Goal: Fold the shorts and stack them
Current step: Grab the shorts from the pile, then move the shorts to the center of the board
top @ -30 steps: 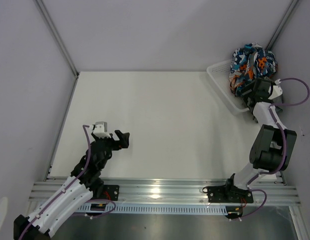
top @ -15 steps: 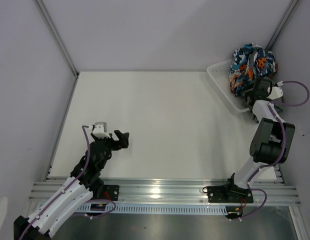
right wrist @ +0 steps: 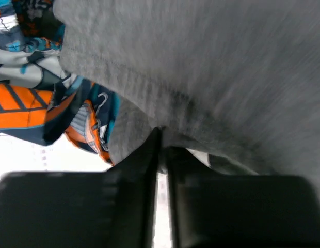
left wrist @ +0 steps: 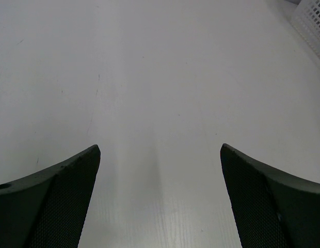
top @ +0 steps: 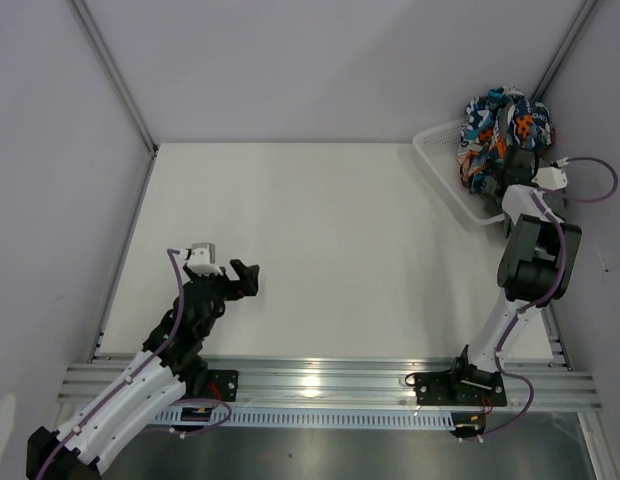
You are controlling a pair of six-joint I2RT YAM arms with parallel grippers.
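The patterned shorts (top: 502, 118) lie bunched in the white mesh basket (top: 437, 150) at the far right corner. My right gripper (top: 517, 168) reaches into that basket. In the right wrist view its jaws (right wrist: 162, 135) stand almost together, pinching a fold of the dark grey shorts (right wrist: 227, 67), with the patterned shorts (right wrist: 31, 103) just to the left. My left gripper (top: 245, 277) hovers low over the table's near left, open, with nothing between its fingers (left wrist: 160, 147).
The basket's corner (left wrist: 309, 18) shows at the far right of the left wrist view. Grey walls close in the table on three sides, and a metal rail (top: 320, 385) runs along its near edge.
My right arm has pushed further into the basket and its jaws have closed on the grey cloth. The left arm has not moved.
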